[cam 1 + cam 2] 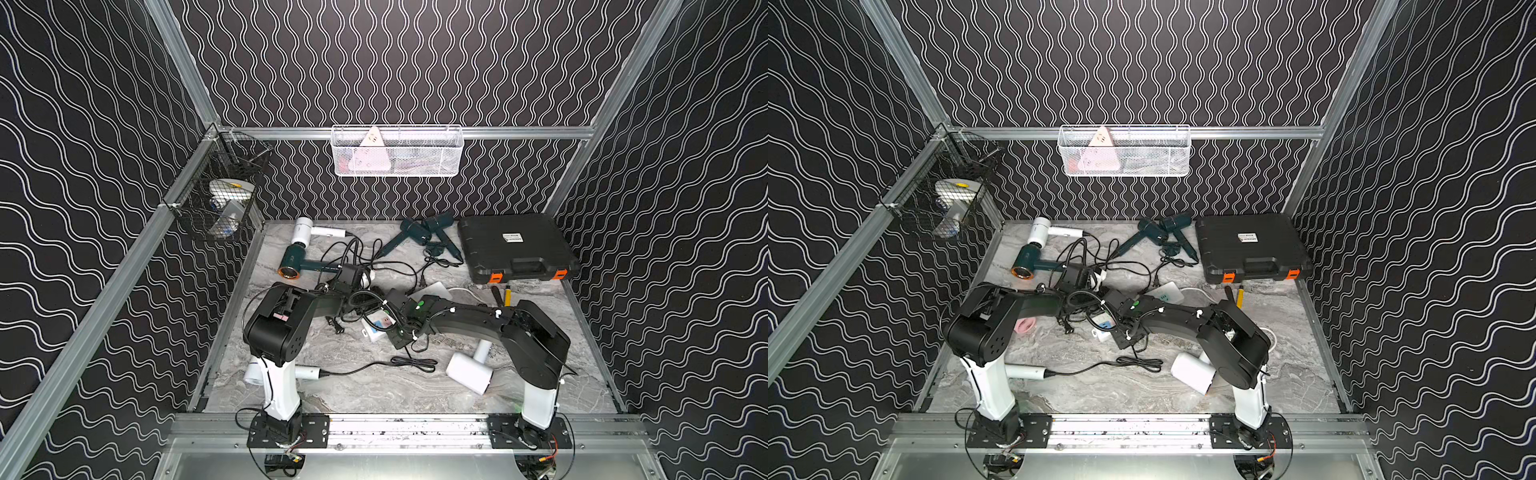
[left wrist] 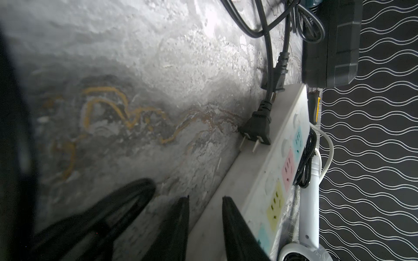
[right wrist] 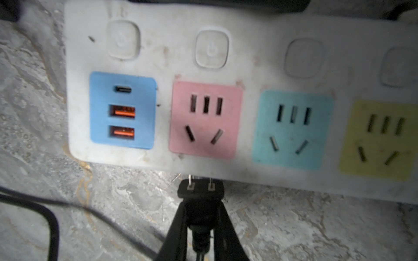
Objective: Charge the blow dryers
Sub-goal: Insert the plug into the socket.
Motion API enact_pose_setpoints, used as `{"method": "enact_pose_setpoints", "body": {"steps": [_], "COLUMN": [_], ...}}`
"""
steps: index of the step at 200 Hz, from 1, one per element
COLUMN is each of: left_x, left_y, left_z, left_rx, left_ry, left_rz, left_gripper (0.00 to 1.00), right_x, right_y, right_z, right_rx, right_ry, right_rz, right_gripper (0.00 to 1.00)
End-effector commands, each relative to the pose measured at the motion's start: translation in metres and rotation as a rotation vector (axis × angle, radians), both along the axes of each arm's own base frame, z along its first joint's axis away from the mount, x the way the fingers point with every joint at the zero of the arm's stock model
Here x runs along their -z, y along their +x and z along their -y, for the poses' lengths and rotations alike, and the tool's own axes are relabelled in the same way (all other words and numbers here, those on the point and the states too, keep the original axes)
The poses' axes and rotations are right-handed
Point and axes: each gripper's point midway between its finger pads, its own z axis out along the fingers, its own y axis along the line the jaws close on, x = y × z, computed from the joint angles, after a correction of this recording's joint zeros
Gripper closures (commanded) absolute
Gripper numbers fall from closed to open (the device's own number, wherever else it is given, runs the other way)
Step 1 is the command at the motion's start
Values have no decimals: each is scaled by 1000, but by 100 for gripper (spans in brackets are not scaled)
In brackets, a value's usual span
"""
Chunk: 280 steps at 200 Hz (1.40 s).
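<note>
Grey marble-patterned tabletop (image 1: 374, 390) is enclosed by black walls printed with white wavy lines. All positions are given from the white power strip (image 3: 260, 74), which lies at mid-table. It carries a blue USB panel followed by pink, teal and yellow sockets.

The blow dryers are T-shaped, and black cords trail among them.

Beyond the strip, toward the back wall:
- A far white dryer (image 1: 301, 231) is laid next to a copper-ringed teal dryer (image 1: 292, 266).
- Two more are laid together: a plain teal dryer (image 1: 415, 232) and a rear teal dryer (image 1: 442, 222).

On the near side of the strip:
- A blocky white dryer (image 1: 469, 372) is laid.
- A slim white dryer (image 1: 309, 372) is partly hidden by the left arm's base.

A pink dryer (image 1: 1025, 326) is seen in a top view under the left arm, beside the strip.

The right gripper (image 3: 200, 192) is clenched on a black two-pin plug (image 3: 200, 187). The prongs are directed at the strip's long edge, level with the pink socket, and are not yet inserted.

The left gripper (image 2: 205, 210) is released, with jaws parted astride a long edge of the strip. Contact with the strip cannot be determined. A loose black plug (image 2: 257, 128) is rested against that edge.
</note>
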Motion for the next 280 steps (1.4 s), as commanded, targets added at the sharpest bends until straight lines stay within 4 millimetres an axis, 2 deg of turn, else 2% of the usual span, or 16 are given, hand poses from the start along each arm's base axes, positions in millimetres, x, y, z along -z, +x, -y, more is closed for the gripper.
{"method": "enact_pose_setpoints", "body": {"steps": [1,37,92,153,180,228,254,280], "left_x": [8,6,19,23,22,16,11,10], "left_y": [-26,-32,-50,-55,-55,-55,-55,-57], "left_z": [10,13,22,32,34,37,41,43], "left_rx": [73,92,137,175,192,235,252,262], "left_ry": [-5,3,35,43,44,29,9,-6], "left_rz": [-81,-76,-90,-86,-79,-49,-32,-25], "left_gripper": [68,69,71,73,73,73,73,73], "right_x": [-19,-15,-21,-23,-26,-29,-26,-29], "right_y": [36,42,52,67,68,71,75,86], "right_z": [-26,-25,-31,-34,-36,-21,-15,-12], "right_rx": [25,39,40,35,-25,-105,-85,-42], "right_ry": [99,88,120,154,181,215,196,180], "right_rz": [135,117,122,142,147,70,32,74], "right_gripper": [100,100,100,100,100,100,100,100]}}
